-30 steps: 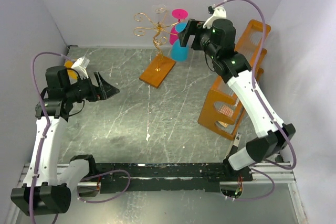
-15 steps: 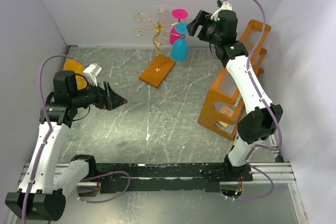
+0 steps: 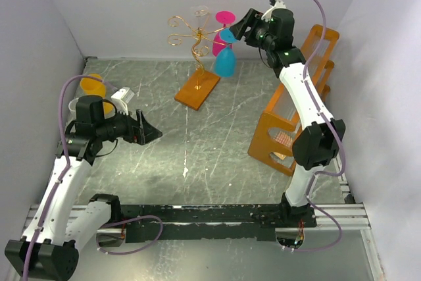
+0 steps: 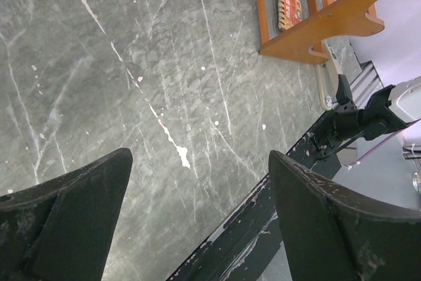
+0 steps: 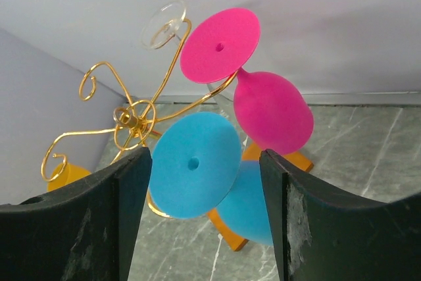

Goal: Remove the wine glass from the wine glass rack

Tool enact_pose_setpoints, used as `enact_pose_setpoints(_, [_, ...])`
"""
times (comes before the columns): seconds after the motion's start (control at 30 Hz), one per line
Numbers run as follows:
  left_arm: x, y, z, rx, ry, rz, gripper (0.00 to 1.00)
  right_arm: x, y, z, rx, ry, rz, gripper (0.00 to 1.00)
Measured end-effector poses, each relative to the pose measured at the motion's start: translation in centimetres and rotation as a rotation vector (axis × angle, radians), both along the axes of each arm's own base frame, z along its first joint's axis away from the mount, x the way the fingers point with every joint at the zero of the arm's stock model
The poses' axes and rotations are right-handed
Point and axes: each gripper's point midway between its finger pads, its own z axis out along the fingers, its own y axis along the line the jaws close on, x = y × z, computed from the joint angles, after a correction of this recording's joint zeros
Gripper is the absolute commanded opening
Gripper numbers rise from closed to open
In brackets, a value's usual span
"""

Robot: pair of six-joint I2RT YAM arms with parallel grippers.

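Observation:
The wine glass rack (image 3: 195,34) is a gold wire stand on a flat orange base (image 3: 197,89) at the back of the table. A blue wine glass (image 3: 224,62) and a pink wine glass (image 3: 220,45) hang upside down on its right arms; a clear one (image 3: 200,11) hangs at the top. My right gripper (image 3: 240,27) is open just right of the rack. In the right wrist view the right gripper (image 5: 204,156) faces the blue glass's round foot (image 5: 193,162), apart from it, with the pink glass (image 5: 273,111) above right. My left gripper (image 3: 150,133) is open and empty over the left of the table, also seen in the left wrist view (image 4: 199,156).
A big orange frame with clear panels (image 3: 289,123) stands at the right, under my right arm. A yellow-orange cup (image 3: 92,87) sits at the far left by the wall. The black base rail (image 4: 263,228) runs along the near edge. Walls close in the back and sides.
My right gripper has come down and drawn back a little to the right of the rack, level with the glasses' feet. My left gripper has moved nearer and rightward.

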Motion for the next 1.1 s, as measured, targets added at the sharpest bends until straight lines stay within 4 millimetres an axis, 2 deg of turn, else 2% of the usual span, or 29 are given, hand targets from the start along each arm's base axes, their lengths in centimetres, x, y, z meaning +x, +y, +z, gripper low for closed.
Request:
enact_pose_setpoints(0.37, [0.0, 0.0, 0.1, 0.017, -0.021, 0.005, 0.95, 1.6, 1.0, -3.5, 0.025, 0.074, 0.03, 0.61])
enact_pose_setpoints(0.47, [0.0, 0.0, 0.0, 0.02, -0.022, 0.005, 0.95, 1.8, 1.2, -3.3, 0.03, 0.067, 0.04, 0.56])
enact_pose_setpoints(0.93, [0.2, 0.1, -0.4, 0.041, -0.02, 0.012, 0.95, 2.1, 1.4, -2.5, 0.039, 0.049, 0.046, 0.19])
enact_pose_setpoints(1.1, [0.3, 0.2, -0.5, 0.049, -0.015, 0.019, 0.95, 2.2, 1.4, -1.9, 0.051, 0.035, 0.044, 0.12])
